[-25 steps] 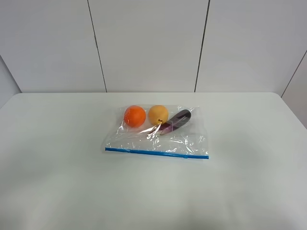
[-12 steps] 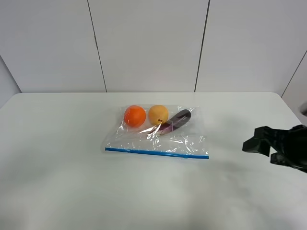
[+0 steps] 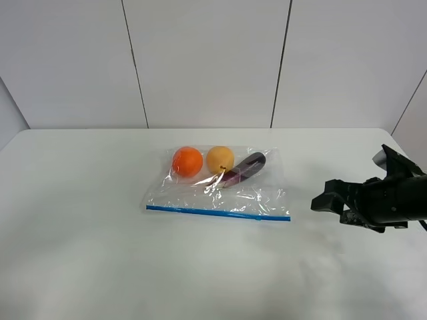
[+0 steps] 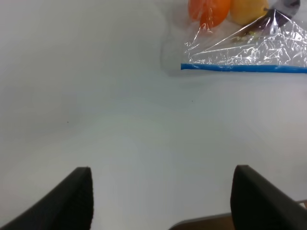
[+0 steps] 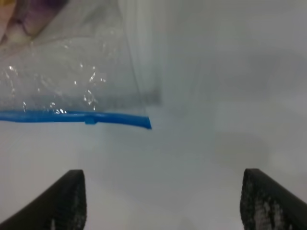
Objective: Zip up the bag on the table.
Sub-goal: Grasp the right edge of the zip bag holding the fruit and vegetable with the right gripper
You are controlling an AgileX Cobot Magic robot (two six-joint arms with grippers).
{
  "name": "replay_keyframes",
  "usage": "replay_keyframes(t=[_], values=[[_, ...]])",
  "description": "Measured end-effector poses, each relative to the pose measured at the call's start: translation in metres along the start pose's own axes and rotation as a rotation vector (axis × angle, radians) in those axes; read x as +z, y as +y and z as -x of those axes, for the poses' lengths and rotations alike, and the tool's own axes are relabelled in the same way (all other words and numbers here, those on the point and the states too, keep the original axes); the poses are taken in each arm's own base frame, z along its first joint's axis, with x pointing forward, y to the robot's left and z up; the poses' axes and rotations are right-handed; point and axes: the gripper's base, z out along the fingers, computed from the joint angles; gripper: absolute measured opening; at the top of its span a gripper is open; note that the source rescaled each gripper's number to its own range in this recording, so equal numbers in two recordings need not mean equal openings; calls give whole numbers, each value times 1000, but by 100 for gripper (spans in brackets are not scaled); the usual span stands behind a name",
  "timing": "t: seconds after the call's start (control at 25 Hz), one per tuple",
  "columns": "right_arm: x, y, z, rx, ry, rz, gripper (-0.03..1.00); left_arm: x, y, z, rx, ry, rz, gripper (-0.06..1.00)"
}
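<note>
The clear crinkly bag (image 3: 223,195) lies flat in the middle of the white table (image 3: 87,253), blue zipper strip (image 3: 217,213) along its near edge. An orange fruit (image 3: 187,161), a yellow fruit (image 3: 219,159) and a purple eggplant (image 3: 244,168) lie inside it. My right gripper (image 3: 330,203) is open and empty, low over the table a short way right of the bag's right end. In the right wrist view the zipper strip's right end (image 5: 144,122) lies ahead of the open gripper (image 5: 162,201). My left gripper (image 4: 160,196) is open and empty; the bag's left corner (image 4: 184,66) shows far ahead of it.
Grey wall panels (image 3: 207,60) stand behind the table's far edge. The table's right edge (image 3: 407,150) runs close behind my right arm (image 3: 393,197). My left arm does not show in the exterior high view.
My right arm has come in from the right edge and moved left toward the bag's right end. The bag has not moved.
</note>
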Motion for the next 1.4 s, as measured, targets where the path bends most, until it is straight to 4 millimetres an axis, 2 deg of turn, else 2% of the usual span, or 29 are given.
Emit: replay_keyframes(t=[0.2, 0.4, 0.76, 1.12, 1.2, 1.4], values=[[21, 1, 13, 1, 16, 72, 93, 0, 0, 0, 0, 0, 0, 94], [46, 0, 18, 63, 65, 180, 93, 0, 0, 0, 0, 0, 0, 94], [74, -10, 12, 77, 94, 216, 93, 0, 0, 0, 0, 0, 0, 94], [101, -17, -2, 67, 133, 331, 92, 0, 0, 0, 0, 0, 0, 94], [105, -18, -5, 57, 143, 342, 89, 0, 0, 0, 0, 0, 0, 94], [107, -19, -6, 20, 144, 355, 67, 0, 0, 0, 0, 0, 0, 94]])
